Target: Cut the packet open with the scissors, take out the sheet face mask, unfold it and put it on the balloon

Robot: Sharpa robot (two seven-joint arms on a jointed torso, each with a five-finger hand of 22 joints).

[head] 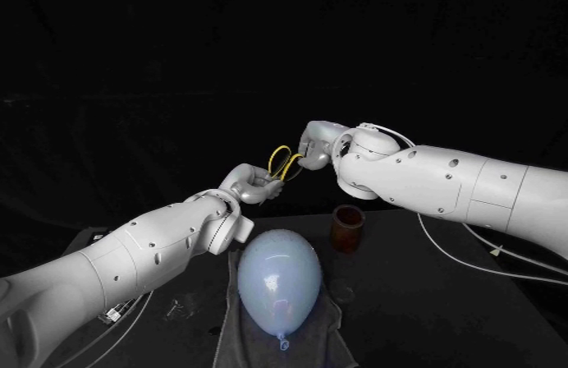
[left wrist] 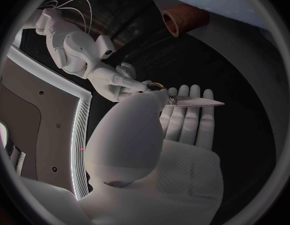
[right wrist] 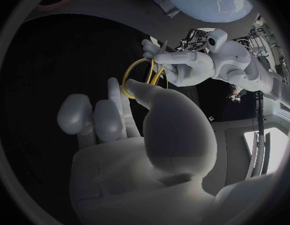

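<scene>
The left hand holds the scissors by the blades, and the right hand right next to it pinches a yellow handle loop.

The left arm and right arm have smooth, rounded white shells fastened with small dark screws. The left hand and right hand are silver with rounded fingertips. Thin white cables run beneath the right arm, and a wire loop sits at its wrist.
</scene>
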